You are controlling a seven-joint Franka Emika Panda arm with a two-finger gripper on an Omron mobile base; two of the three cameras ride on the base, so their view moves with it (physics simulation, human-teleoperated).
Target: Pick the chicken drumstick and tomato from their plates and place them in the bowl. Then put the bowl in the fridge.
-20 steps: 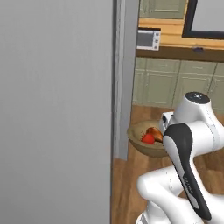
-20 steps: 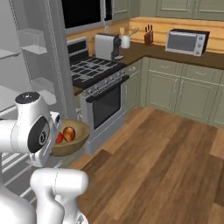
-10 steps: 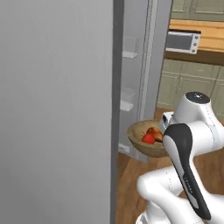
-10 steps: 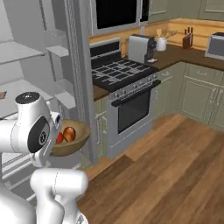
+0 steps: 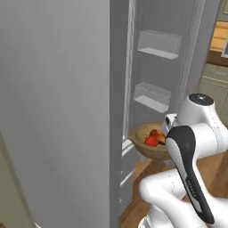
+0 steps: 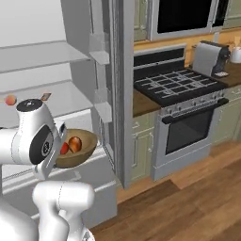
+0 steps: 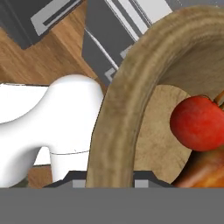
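The bowl hangs in the air in front of the open fridge, carried at the end of the white arm, with its thick wooden rim running straight up from the bottom edge of the hand view. The fingers are closed on that near rim of the bowl, though their tips are mostly hidden behind the wood, so the exact contact is hard to make out. Inside the bowl lie the tomato and the chicken drumstick, touching each other; in the left base view the tomato sits on the near left side and the glossy brown chicken drumstick just to its right. From the right base view the bowl sits low, just in front of the fridge's lower pale shelf, with the drumstick showing above its rim and the tomato partly hidden by the arm. The fridge door stands open on the left, a broad grey slab close to the camera, and its inner side carries two clear door bins, one above the other. On a fridge shelf at the far left rests a small orange fruit. To the right of the fridge stands a stove with a dark oven window, and a coffee machine sits on the counter beyond it, above a wood floor.
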